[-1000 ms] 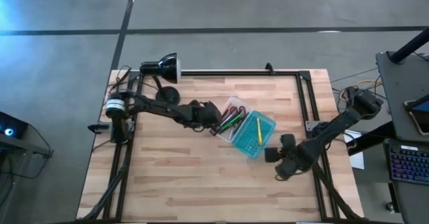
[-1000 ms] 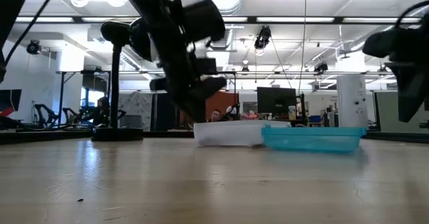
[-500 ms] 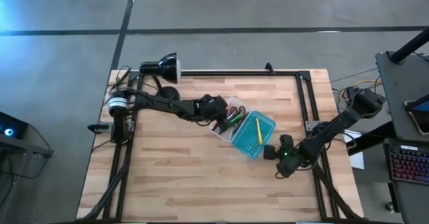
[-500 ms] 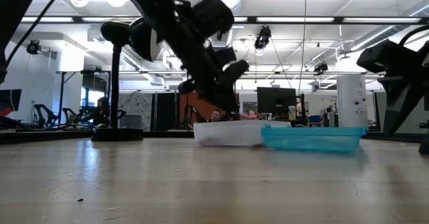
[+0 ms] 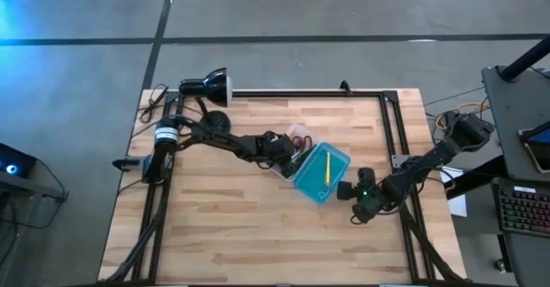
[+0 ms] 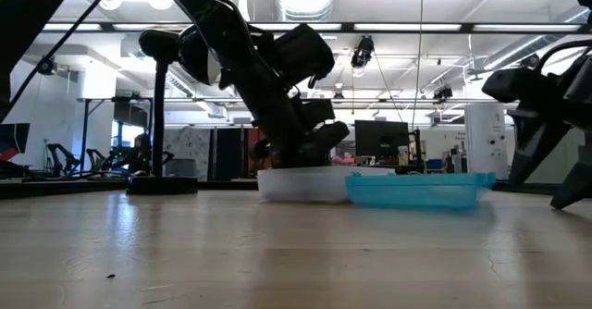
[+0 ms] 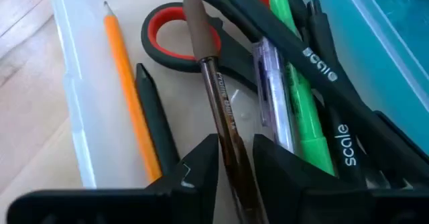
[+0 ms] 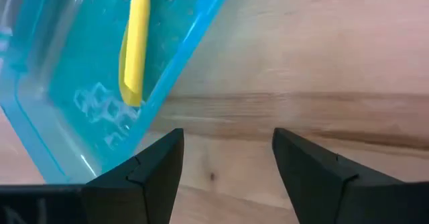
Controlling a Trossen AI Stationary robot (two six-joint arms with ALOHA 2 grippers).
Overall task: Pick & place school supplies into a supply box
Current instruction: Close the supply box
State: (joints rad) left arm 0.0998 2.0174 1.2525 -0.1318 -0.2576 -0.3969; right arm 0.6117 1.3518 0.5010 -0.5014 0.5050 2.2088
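The supply box lies open mid-table: its clear half (image 5: 290, 154) sits beside its teal half (image 5: 314, 182). A yellow pencil (image 5: 327, 168) rests in the teal half. The clear half (image 7: 74, 110) holds red-handled scissors (image 7: 174, 33), an orange pencil (image 7: 131, 96), a green marker (image 7: 301, 110) and dark pens (image 7: 315, 56). My left gripper (image 5: 279, 148) is low over the clear half, part open around a brown pen (image 7: 214, 83). My right gripper (image 5: 348, 192) stands open just off the teal half's corner (image 8: 144, 127), with bare wood between its fingers. My left gripper (image 7: 234, 143) has the brown pen's barrel (image 7: 226, 127) between its two fingers, not yet pinched. It comes slanting down from the table's left, with the fingers lying along the pen. The pen's free end (image 7: 194, 9) reaches over the scissors' red handle inside the clear half.
A black desk lamp (image 5: 206, 88) stands at the table's far left corner, its base (image 5: 215, 119) close behind the left arm. A black rail frame (image 5: 387, 124) runs along the far and right edges. Bare wood spreads across the table's near half (image 5: 241, 227).
My left gripper has moved right and down until it sits low over the clear half of the box. The whole box has slid a little toward the table's left. My right gripper has edged closer to the teal half's corner.
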